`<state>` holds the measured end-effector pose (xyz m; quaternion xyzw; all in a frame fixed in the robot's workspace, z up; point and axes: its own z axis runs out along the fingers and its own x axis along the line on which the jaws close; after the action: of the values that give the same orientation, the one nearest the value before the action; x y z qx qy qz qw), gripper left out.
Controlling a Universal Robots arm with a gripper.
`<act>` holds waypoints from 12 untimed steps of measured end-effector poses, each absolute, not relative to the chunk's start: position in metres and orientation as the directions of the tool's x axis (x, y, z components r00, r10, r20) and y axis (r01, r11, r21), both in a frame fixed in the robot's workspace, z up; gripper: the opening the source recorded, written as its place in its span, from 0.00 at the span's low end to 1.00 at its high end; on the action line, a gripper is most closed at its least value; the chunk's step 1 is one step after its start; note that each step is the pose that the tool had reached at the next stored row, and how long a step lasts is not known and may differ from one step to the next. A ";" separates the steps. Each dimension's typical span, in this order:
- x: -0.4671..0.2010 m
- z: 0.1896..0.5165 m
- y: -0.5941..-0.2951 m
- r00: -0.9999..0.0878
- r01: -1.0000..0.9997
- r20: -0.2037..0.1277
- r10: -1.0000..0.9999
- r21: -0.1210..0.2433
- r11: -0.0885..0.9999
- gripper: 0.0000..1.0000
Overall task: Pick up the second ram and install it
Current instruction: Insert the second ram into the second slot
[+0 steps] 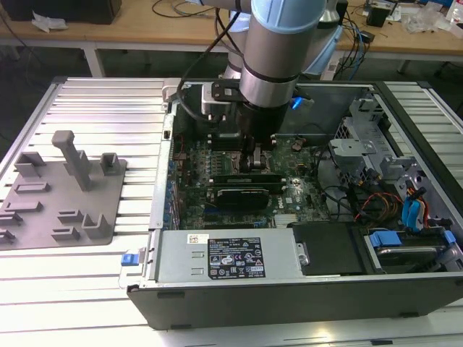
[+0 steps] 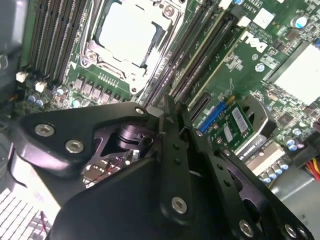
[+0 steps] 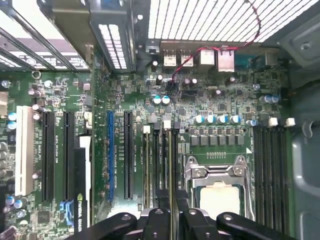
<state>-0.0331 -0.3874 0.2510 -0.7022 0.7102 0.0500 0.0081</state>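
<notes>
Open computer case (image 1: 304, 278) sits on slatted table (image 1: 94, 108). Gripper (image 3: 170, 197) fingers nearly closed, pinching the second ram (image 3: 170, 165) edge-on above motherboard slots (image 3: 155, 160).

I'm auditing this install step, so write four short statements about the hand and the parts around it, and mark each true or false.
1. The hand is down inside the computer case, above the motherboard. True.
2. The grey fixture plate lies inside the case. False: it lies on the ribbed table outside the case, on the exterior view's left.
3. In the first wrist view, the processor sits in its metal-framed socket close beside the hand. True.
4. The case is closed by a side cover. False: it lies open, with the motherboard exposed.
</notes>
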 end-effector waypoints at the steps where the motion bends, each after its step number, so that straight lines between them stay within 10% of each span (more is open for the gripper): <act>1: -0.031 0.251 -0.387 -0.014 -0.998 -0.082 -0.997 0.060 0.009 0.16; 12: -0.020 0.251 -0.387 -0.014 -0.998 -0.081 -0.997 0.060 0.009 0.08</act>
<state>-0.0202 -0.3874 0.2511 -0.7022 0.7102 0.0499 0.0080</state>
